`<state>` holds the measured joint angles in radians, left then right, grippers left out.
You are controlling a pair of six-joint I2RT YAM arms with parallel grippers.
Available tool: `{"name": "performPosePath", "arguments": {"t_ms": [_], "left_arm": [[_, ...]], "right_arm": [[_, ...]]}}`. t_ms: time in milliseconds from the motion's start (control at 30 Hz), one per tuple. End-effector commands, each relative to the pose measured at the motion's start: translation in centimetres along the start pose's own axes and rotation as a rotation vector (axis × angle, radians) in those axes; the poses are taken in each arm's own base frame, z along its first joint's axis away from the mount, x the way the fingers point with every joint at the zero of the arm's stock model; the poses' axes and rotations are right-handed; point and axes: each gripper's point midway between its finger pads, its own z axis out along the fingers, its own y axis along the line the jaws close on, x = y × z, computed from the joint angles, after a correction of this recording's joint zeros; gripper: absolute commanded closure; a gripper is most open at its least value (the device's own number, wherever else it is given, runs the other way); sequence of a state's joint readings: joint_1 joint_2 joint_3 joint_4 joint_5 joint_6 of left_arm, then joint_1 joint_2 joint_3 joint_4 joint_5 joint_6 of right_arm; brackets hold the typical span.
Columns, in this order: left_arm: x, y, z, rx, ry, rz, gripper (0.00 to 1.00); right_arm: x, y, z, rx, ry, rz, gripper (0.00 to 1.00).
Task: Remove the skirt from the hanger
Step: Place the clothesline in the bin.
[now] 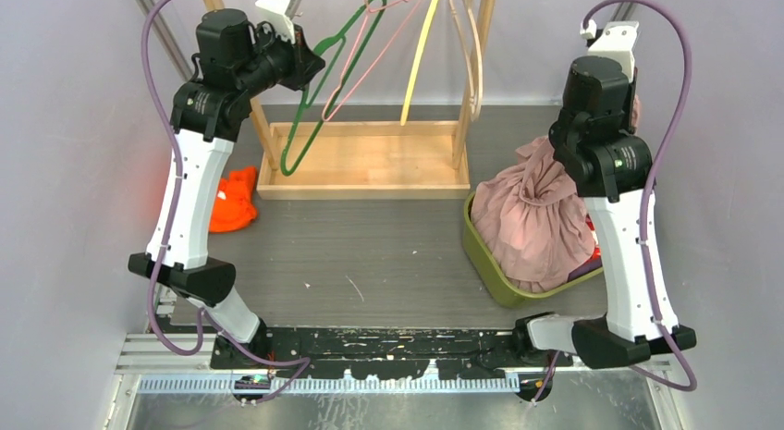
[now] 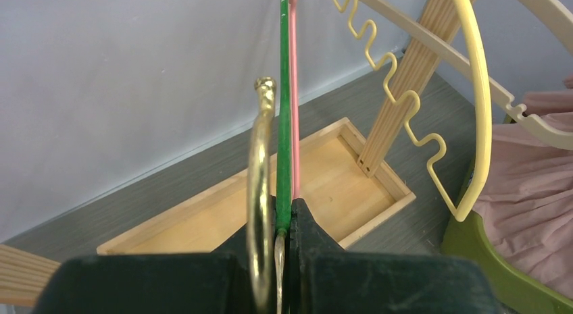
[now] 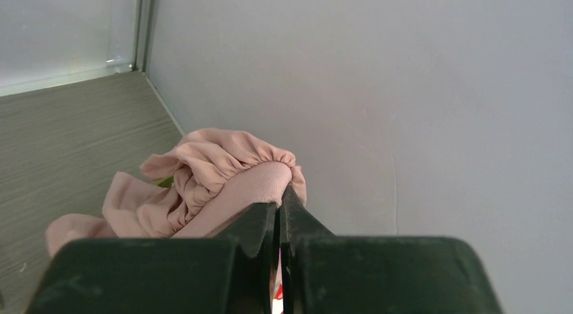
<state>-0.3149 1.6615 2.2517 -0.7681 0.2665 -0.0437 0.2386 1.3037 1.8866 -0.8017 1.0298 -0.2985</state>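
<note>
The dusty-pink gathered fabric skirt point(image 1: 532, 217) lies bunched in the olive-green plastic bin point(image 1: 483, 256), with its elastic waistband drawn up into a peak. The right gripper point(image 3: 279, 200) fingers pinch that waistband. The left gripper point(image 2: 284, 223) fingers clamp the thin green hanger point(image 2: 284, 125) over the shallow wooden tray point(image 1: 370, 162).

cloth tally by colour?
Pink: 1, skirt over the green bin, right gripper shut on it.
Orange: 1, cloth left of the wooden tray.
Red: 1, sliver under the skirt, kind unclear.
Dark purple: 1, piece beside the red one, kind unclear.
Total: 4
</note>
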Motion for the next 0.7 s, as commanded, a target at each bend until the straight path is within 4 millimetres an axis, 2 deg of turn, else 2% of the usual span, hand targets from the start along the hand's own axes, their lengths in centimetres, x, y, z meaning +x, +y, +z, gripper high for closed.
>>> {"name": "performPosePath", "arguments": {"t_ms": [0, 33, 133, 367, 433, 500, 667], "left_arm": [[-3.8, -1.0, -2.1, 0.023, -0.127, 0.036, 1.0], [-3.8, -1.0, -2.1, 0.024, -0.127, 0.034, 1.0], [-3.6, -1.1, -1.9, 0.029, -0.124, 0.026, 1.0], [-3.6, -1.3, -1.7, 0.044, -0.124, 0.004, 1.0], [-3.5, -1.4, -1.7, 0.048, -0.124, 0.0, 1.0], [-3.5, -1.4, -1.6, 0.047, -0.122, -0.002, 1.0], [-3.8, -1.5, -1.6, 0.052, -0.13, -0.006, 1.0]], "right_arm": [[0.5, -2.2, -1.4, -0.007, -0.039, 0.163, 0.93], [1.5, -2.0, -1.2, -0.009, -0.022, 0.161, 0.93], [4.0, -2.9, -1.1, 0.002, 0.007, 0.197, 0.95], [7.5, -3.1, -1.9, -0.002, 0.065, 0.184, 0.99], [8.0, -4.1, -2.1, 0.036, 0.071, 0.191, 0.99], [7.4, -6.1, -2.7, 0.096, 0.05, 0.215, 0.99], [3.8, -11.6, -4.6, 0.225, -0.035, 0.331, 0.99]]}}
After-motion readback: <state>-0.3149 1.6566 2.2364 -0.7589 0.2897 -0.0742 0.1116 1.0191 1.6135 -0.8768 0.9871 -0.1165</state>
